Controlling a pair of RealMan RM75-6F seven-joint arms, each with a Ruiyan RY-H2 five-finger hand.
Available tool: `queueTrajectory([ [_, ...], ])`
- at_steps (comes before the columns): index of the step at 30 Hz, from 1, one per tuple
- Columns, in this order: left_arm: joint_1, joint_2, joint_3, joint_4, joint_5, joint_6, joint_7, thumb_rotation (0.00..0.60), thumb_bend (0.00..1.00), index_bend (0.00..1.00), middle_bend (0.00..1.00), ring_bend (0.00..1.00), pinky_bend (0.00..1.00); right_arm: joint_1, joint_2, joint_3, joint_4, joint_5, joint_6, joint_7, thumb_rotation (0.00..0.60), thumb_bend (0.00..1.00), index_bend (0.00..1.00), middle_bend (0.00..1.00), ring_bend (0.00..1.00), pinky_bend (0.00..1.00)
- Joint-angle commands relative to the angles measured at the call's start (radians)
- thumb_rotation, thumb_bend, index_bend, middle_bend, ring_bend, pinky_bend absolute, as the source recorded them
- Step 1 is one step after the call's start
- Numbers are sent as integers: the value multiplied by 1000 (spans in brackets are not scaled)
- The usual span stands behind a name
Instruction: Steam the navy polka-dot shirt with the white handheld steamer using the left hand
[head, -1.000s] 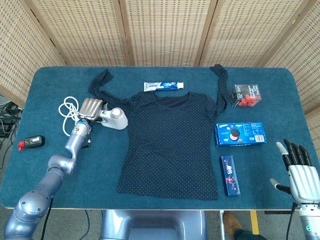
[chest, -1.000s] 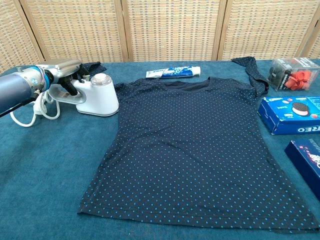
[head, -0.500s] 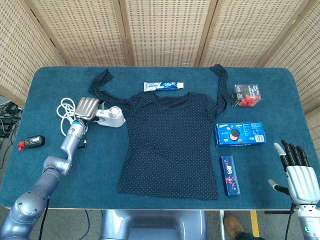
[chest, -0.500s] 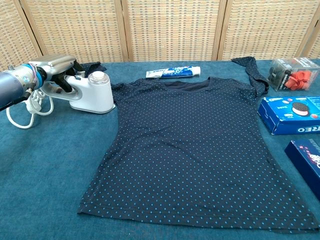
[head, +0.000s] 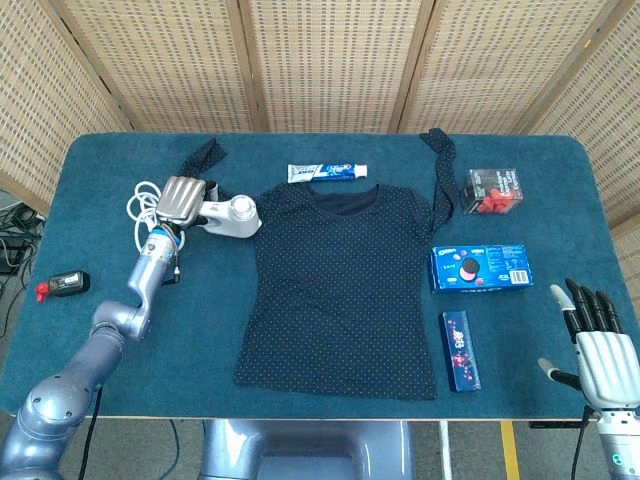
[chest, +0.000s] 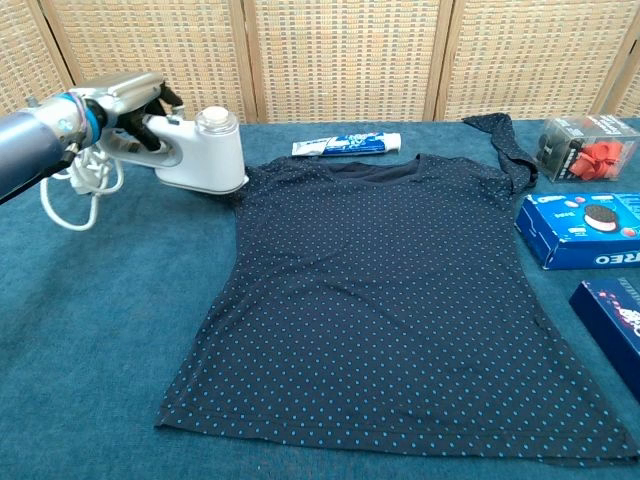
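Left hand (chest: 128, 95) gripped the steamer (chest: 200, 152) handle, head just at the shirt (chest: 390, 290) shoulder.
Best kept level and swept slowly across the fabric; right hand (head: 598, 340) sat idle, fingers spread, holding nothing.

**Left hand holds the steamer at the shirt's shoulder**

On the blue bench (head: 100, 190) the navy polka-dot shirt (head: 345, 290) lies flat, both sleeves stretched toward the far edge. The left hand (head: 180, 203) grips the handle of the white handheld steamer (head: 232, 215), whose head sits at the shirt's left shoulder; whether it touches the cloth cannot be told. Its white cord (head: 140, 207) loops just beside the hand. A toothpaste tube (head: 327, 172) lies just beyond the collar. Right of the shirt are a clear box of red pieces (head: 492, 190), an Oreo box (head: 480, 267) and a slim dark-blue box (head: 460, 350). A small black-and-red object (head: 62, 285) rests near the left edge. The right hand (head: 598, 345) hangs at the lower right corner, fingers (head: 590, 305) straight and apart, holding nothing.
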Motion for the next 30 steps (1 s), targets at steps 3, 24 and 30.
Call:
queueTrajectory([
  [3,-75,-40,-47,2,-39,-30,59,600,551,1000,827,726,825,4,3,2,7,13,-14,14,600,0,0,0,0,0],
  [24,-201,-229,-106,111,-112,-157,64,600,548,1000,832,729,826,13,17,17,25,55,-43,70,600,0,0,0,0,0],
  [30,-196,-247,-84,108,-89,-144,39,600,547,1000,832,729,826,12,22,17,25,53,-39,81,600,0,0,0,0,0],
])
